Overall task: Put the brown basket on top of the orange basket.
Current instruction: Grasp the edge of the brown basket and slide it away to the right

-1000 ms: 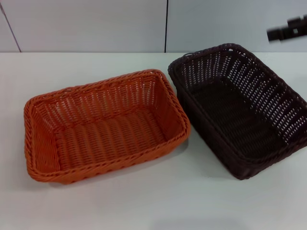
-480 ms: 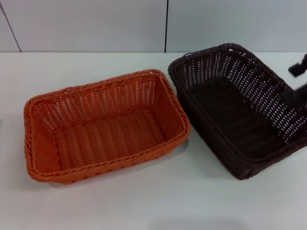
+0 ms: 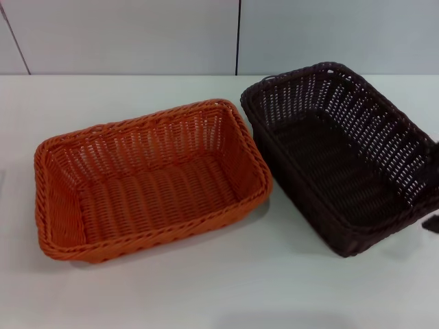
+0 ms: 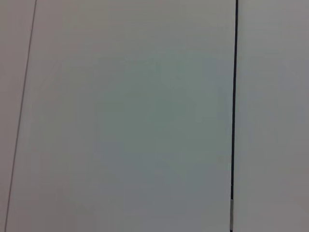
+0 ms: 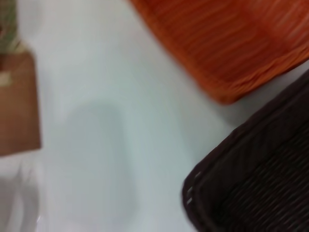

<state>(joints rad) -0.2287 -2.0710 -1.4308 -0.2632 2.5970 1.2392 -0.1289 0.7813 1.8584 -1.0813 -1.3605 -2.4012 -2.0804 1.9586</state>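
From my head cam I've got both baskets sitting side by side on the white tabletop [image 3: 206,288]. The rectangular bright orange woven wicker basket [image 3: 147,181] with the braided rim is on my left, and the rectangular dark brown, nearly black, open-weave wicker basket [image 3: 343,154] is on my right, angled a bit, its near corner just beside the orange one's right end. Nothing stacked, both upright and open side up. There's a small dark bit at the right edge, just past the brown basket's right side, that's probably the right gripper [image 3: 432,221], but so little of it shows that I can't tell whether the claw is spread or pinched. The right wrist cam looks down at a corner of the brown basket and the orange rim. The left wrist cam only gets a pale panelled wall [image 4: 125,116].
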